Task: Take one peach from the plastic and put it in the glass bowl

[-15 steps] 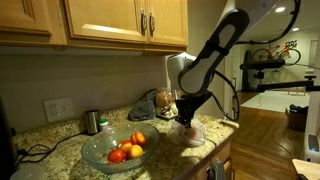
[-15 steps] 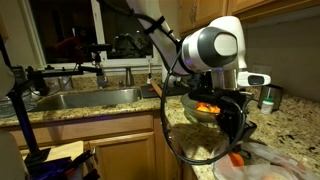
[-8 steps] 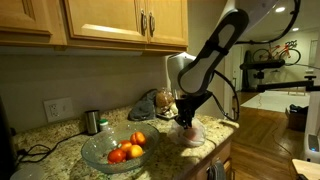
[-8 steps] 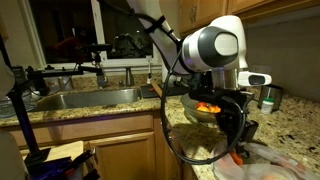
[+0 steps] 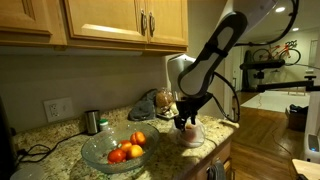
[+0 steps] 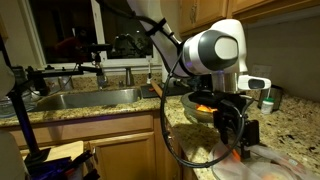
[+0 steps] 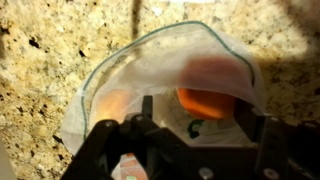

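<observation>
The plastic point(image 7: 160, 70) lies open on the granite counter, its mouth edged in blue-green. Inside it a peach point(image 7: 208, 100) shows orange; a paler orange patch point(image 7: 115, 103) shows through the film to its left. My gripper point(image 7: 195, 115) hangs over the bag's mouth, open, its fingers point(image 7: 147, 108) spread either side of the peach without closing on it. In both exterior views the gripper point(image 5: 186, 122) point(image 6: 240, 140) points down at the plastic point(image 5: 190, 136) point(image 6: 268, 166) near the counter's edge. The glass bowl point(image 5: 95, 150) point(image 6: 190, 104) holds several peaches point(image 5: 128, 150).
A small steel cup point(image 5: 92, 122) point(image 6: 266, 97) stands behind the bowl by the wall. A brown bundle point(image 5: 148, 103) lies at the back of the counter. A sink point(image 6: 85, 98) lies beyond the bowl. The counter's front edge point(image 5: 215, 148) runs close to the bag.
The jaws have spread from shut to open over the bag. The arm has shifted only slightly above the plastic.
</observation>
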